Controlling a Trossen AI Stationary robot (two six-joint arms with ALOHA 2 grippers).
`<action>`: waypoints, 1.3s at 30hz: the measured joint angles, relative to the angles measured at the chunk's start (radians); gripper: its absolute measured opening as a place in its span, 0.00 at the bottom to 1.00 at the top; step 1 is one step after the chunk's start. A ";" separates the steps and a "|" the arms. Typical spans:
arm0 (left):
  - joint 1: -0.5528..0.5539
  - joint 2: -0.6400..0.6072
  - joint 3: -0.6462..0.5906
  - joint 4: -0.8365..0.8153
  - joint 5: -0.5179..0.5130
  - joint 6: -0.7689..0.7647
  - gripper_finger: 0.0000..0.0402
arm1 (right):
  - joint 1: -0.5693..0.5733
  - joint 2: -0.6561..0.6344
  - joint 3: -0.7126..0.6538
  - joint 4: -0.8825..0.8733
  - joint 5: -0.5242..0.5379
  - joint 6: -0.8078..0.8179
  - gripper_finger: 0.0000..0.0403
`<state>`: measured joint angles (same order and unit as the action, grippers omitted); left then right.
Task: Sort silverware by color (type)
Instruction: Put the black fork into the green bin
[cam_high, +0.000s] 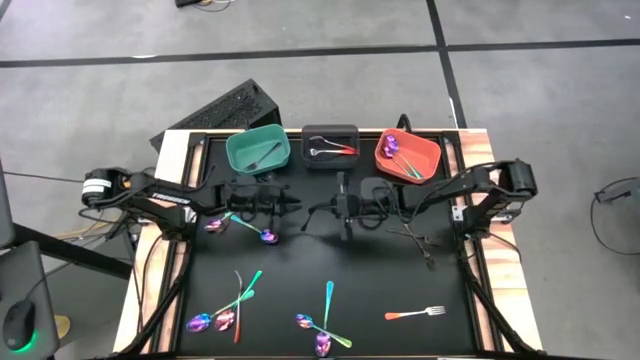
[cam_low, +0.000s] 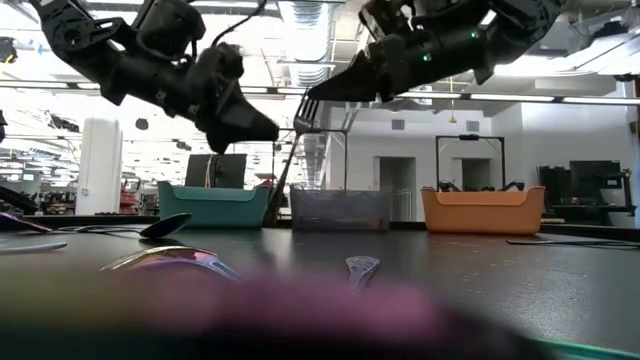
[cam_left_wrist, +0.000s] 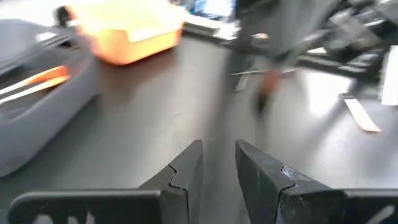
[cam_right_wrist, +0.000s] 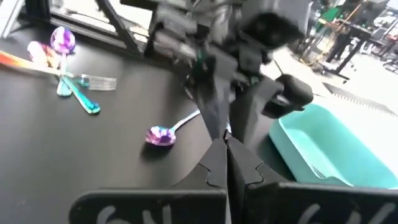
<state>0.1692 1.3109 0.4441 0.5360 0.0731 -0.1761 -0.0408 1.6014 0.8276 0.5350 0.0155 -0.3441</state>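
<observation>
My right gripper (cam_high: 310, 215) (cam_right_wrist: 225, 146) hovers over the table's middle, below the bins, shut on a thin dark grey fork (cam_low: 290, 160). My left gripper (cam_high: 296, 205) (cam_left_wrist: 219, 155) faces it tip to tip a short way off, open by a narrow gap with nothing in it. Loose silverware lies flat on the table: iridescent spoons (cam_high: 268, 236) (cam_high: 215, 225), mixed clusters (cam_high: 225, 318) (cam_high: 320, 330) and an orange-handled fork (cam_high: 415, 313). My right gripper (cam_low: 312, 97) has the dark fork by its tine end (cam_low: 306, 110), pinched at the fingertips; the fingers come level from the table's right. The fork is lifted clear and hangs below the fingers, its handle slanting down toward the left. The wrist view hides the contact itself.
Three bins stand in a row at the far edge: teal (cam_high: 258, 150) with a dark utensil, dark grey (cam_high: 330, 147) with orange-handled pieces, orange (cam_high: 407, 157) with iridescent pieces. Bare black mat lies between the grippers and the near clusters.
</observation>
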 joint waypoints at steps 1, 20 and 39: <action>-0.007 0.000 0.001 0.014 0.021 0.000 0.21 | 0.000 0.000 0.000 -0.010 0.000 -0.001 0.02; -0.090 0.000 0.172 -0.208 -0.138 0.143 0.21 | 0.006 0.007 0.001 -0.004 -0.010 0.063 0.02; -0.092 0.043 0.174 -0.141 -0.119 0.166 0.21 | -0.002 0.007 0.002 0.027 -0.013 0.058 0.03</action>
<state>0.0772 1.3538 0.6178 0.3955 -0.0463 -0.0105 -0.0427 1.6085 0.8291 0.5625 0.0029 -0.2859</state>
